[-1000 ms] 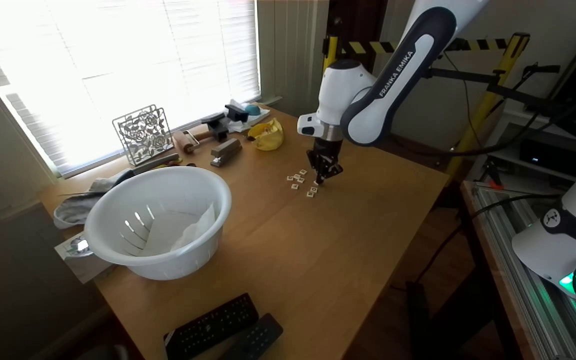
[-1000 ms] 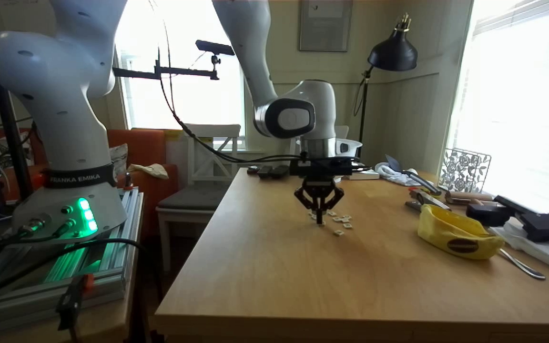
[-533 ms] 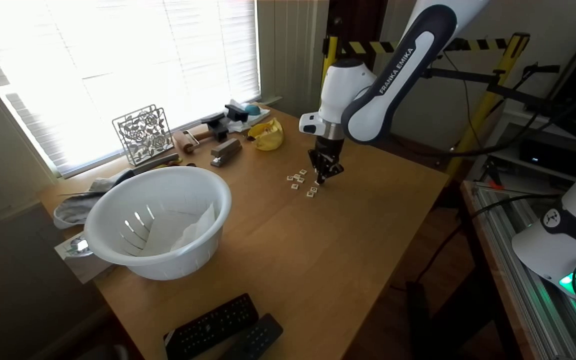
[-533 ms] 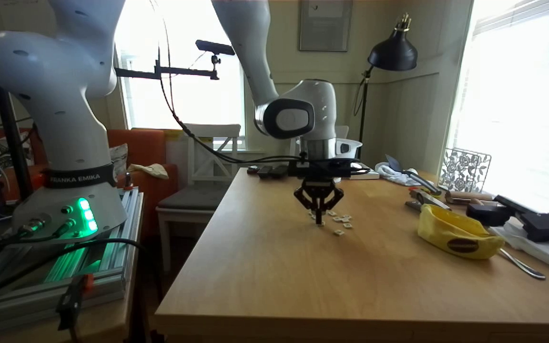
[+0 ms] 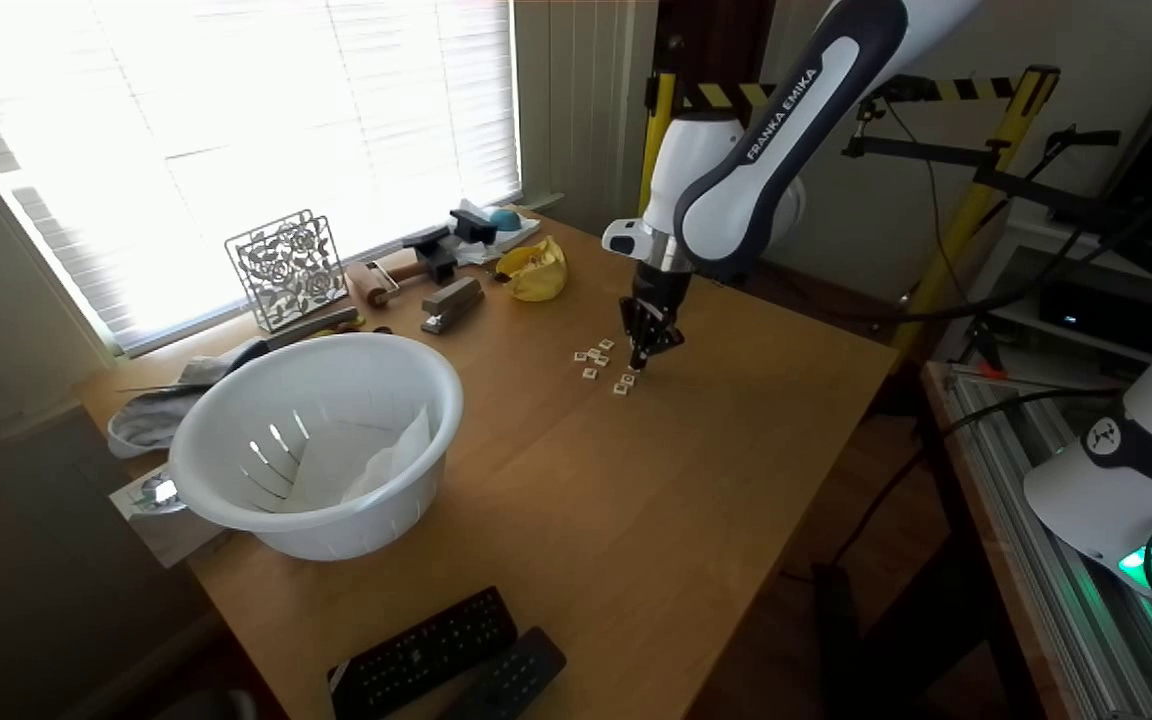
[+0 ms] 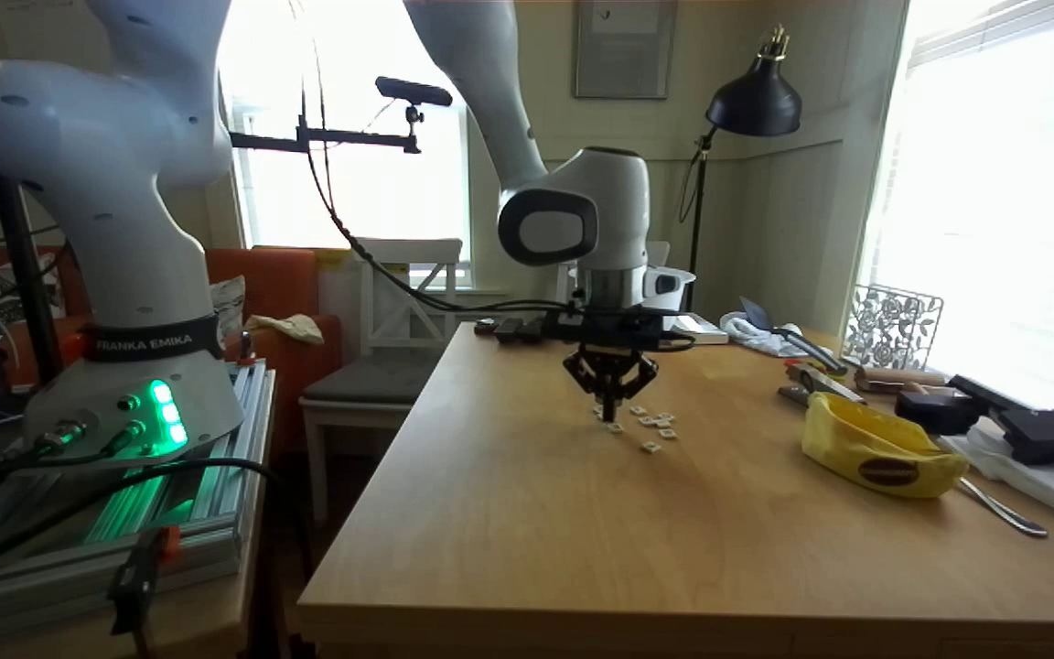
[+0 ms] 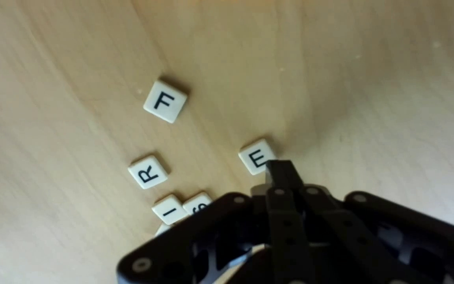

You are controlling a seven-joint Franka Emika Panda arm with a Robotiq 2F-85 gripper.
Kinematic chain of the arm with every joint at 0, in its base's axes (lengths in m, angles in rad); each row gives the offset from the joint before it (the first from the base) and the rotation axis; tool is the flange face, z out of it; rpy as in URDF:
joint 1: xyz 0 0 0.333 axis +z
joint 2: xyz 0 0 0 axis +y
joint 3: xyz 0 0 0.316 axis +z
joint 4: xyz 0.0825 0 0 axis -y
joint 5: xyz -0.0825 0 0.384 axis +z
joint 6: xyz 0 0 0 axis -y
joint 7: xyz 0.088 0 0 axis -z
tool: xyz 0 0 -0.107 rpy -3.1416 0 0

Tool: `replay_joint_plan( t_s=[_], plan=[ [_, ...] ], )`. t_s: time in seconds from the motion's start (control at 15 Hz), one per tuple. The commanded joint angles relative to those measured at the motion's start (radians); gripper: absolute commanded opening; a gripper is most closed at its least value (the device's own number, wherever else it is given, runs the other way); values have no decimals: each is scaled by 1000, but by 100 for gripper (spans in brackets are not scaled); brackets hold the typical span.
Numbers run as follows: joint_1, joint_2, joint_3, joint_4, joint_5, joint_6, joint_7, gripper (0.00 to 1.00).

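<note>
My gripper (image 7: 284,169) points down at the wooden table with its fingers together and nothing seen between them. In the wrist view its fingertips overlap the lower right corner of a white letter tile marked E (image 7: 255,157); whether they touch it I cannot tell. Tiles marked F (image 7: 165,101), R (image 7: 147,172) and I (image 7: 169,210) lie face up to the left. Another tile (image 7: 196,203) beside the I is partly hidden by the gripper linkage. In both exterior views the gripper (image 5: 639,362) (image 6: 609,414) stands low among several small tiles (image 5: 590,373) (image 6: 650,448).
A white colander (image 5: 366,530) with paper inside stands on the table (image 5: 576,520), near two black remotes (image 5: 426,655). A yellow pouch (image 6: 865,448), a stapler (image 5: 452,303), a metal holder (image 5: 286,270) and black clamp-like pieces (image 6: 1053,435) line the window side.
The wrist has tilted, and my shut fingertips have risen slightly and shifted back, showing more of the tile beneath them in an exterior view. The tiles look unmoved.
</note>
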Motion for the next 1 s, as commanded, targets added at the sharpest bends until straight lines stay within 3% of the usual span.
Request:
replay_joint_plan(
  t_s=[0.0,0.33,0.67,0.93],
  plan=[
    [-34,-40,30,-30,90,1,-13,0],
    [11,-65,-19,-27,201,-26,166,0],
    [69,-35,-87,8,207,-69,421,0],
    [63,-22,-72,25,252,-83,594,0]
  ],
)
